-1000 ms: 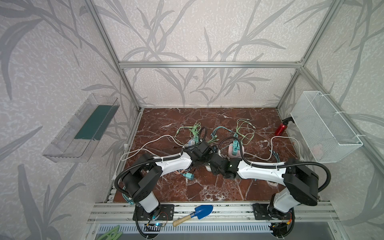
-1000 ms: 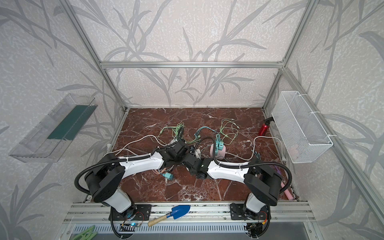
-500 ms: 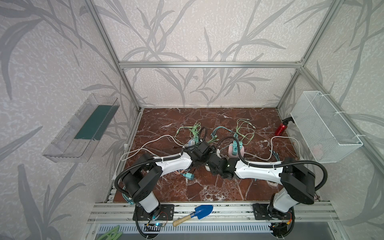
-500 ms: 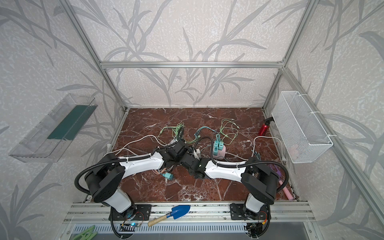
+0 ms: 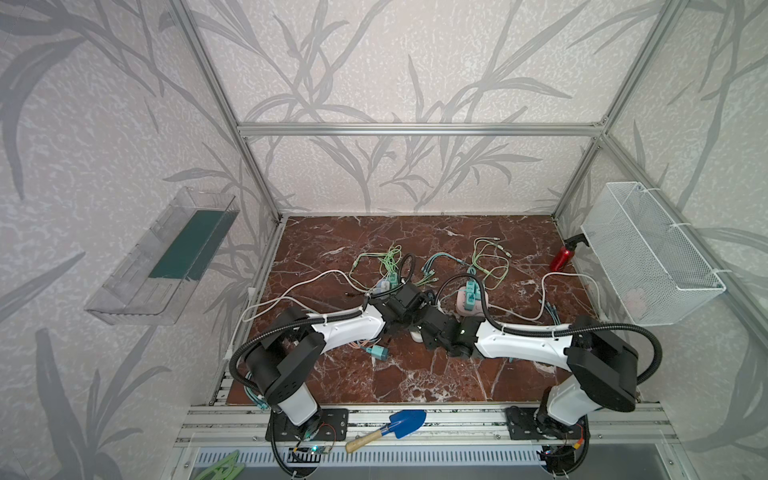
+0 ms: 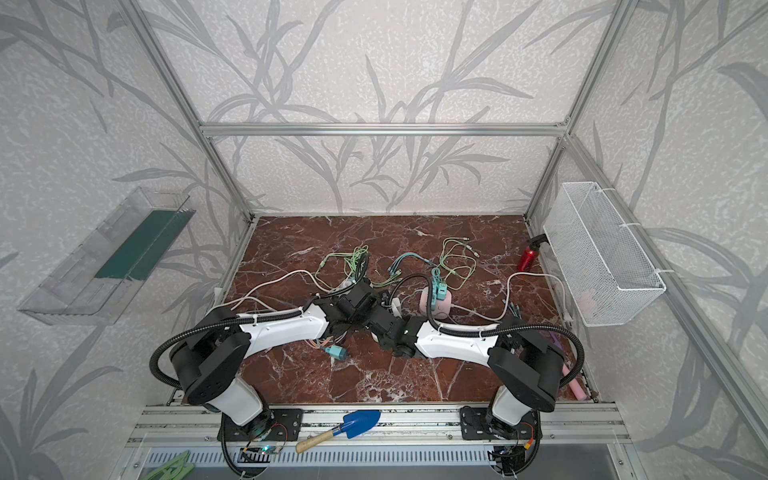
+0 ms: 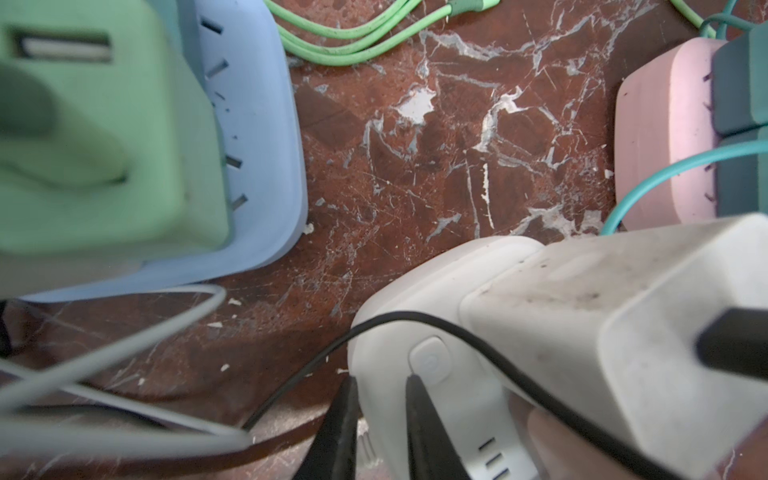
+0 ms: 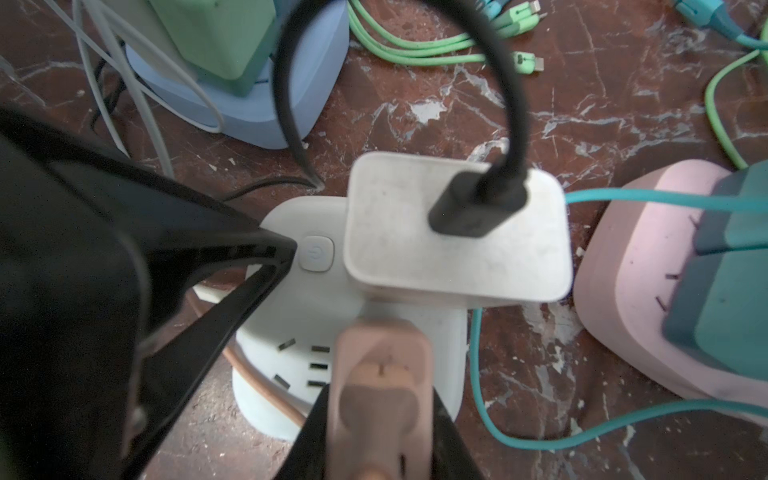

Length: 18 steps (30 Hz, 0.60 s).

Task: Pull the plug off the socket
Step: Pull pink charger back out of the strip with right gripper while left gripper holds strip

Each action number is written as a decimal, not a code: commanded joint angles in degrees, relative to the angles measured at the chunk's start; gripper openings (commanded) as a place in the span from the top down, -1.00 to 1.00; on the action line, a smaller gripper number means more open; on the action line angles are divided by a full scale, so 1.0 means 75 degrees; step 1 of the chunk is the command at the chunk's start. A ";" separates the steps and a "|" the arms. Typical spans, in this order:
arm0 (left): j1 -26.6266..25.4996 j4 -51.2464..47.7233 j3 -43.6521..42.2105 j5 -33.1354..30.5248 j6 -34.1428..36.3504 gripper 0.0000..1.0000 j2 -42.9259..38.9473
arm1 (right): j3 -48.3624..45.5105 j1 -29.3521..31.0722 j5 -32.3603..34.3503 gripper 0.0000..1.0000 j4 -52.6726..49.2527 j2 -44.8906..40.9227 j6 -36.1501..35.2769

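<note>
Well, toward the left of the marble desk (image 5: pixel 415 374) stood a blue socket block (image 7: pixel 257 124) with a green plug (image 7: pixel 104 137) seated in it, clear of both arms. Just to its right, near the middle of the desk and a little toward the front edge, sat the white socket (image 8: pixel 291 324), over which both arms met.

The left gripper (image 7: pixel 382 380) showed its fingers drawn almost together, tips bearing on the socket's top right beside the power button (image 8: pixel 318 253). Whether they nipped the rim or only pressed down could not be told. A white charger (image 8: pixel 395 257) with a black cable (image 8: pixel 286 104) stood plugged into the same socket.

Next to the charger, the right gripper (image 8: pixel 380 403) pinched a pinkish-brown plug (image 8: pixel 382 353) from both sides. The plug stood upright over the socket's face and looked still seated. No prongs or gap showed beneath it, though its own body hid its foot. Farther right, a pink socket (image 8: pixel 631 270) carried teal plugs (image 8: pixel 727 291), apart from both grippers.

By my reading, the reach and the grasp were done and the socket was braced. The pull itself was left: a straight draw along the prongs while the left gripper kept the block down.
</note>
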 commanded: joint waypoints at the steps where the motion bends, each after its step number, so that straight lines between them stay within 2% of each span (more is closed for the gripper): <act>1: -0.0050 -0.0673 -0.0091 -0.0034 0.0066 0.56 0.0334 | -0.0017 -0.0027 0.0261 0.65 0.0168 -0.0309 0.0106; 13: -0.0066 -0.0716 -0.0115 -0.0151 0.0097 0.56 0.0289 | -0.0206 -0.0097 0.0141 0.65 0.0234 -0.0672 0.0036; 18: -0.0073 -0.0737 -0.0125 -0.0182 0.0101 0.56 0.0274 | -0.0047 -0.0091 -0.0198 0.65 0.0086 -0.0519 -0.0060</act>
